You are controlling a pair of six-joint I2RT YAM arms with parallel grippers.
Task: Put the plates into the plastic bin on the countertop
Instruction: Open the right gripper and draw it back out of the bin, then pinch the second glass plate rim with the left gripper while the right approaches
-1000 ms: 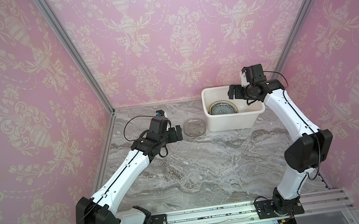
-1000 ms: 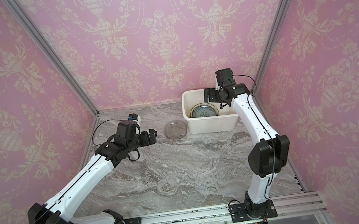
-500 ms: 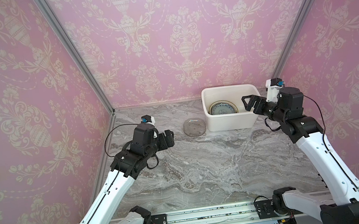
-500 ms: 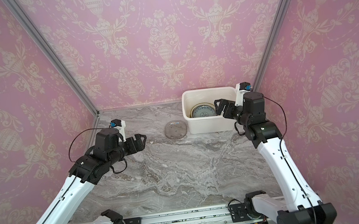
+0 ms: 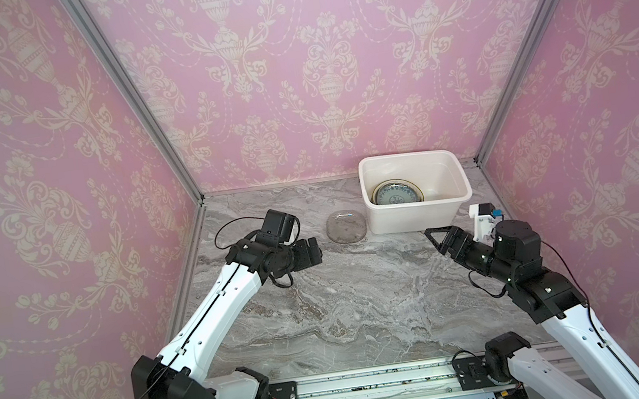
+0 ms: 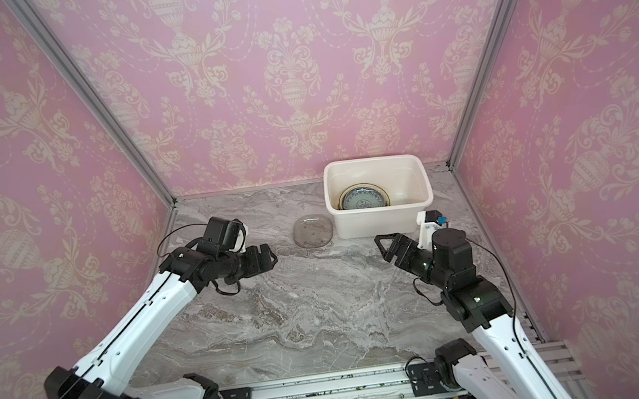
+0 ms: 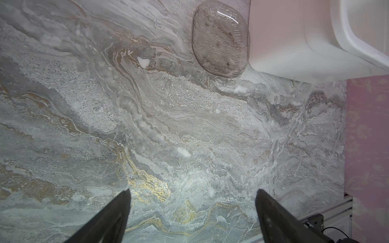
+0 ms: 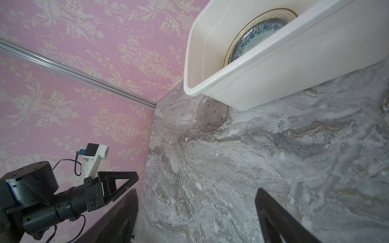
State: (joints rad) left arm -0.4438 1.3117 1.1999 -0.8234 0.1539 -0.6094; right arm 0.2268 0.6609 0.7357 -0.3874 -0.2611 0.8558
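Clear glass plate (image 5: 346, 226) lies just beside the plastic bin (image 5: 416, 215).
The left gripper (image 5: 317, 252), wide open and empty, is nearer; the plate lies ahead.

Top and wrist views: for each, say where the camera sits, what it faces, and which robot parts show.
Top views: overhead, front; look down on countertop, plastic bin, left arm, right arm.
Left wrist: on left arm; faces clear plate; left gripper open.
Right wrist: on right arm; faces bin; right gripper and left gripper show.
Shared: both wrist views show clear plate beside bin.
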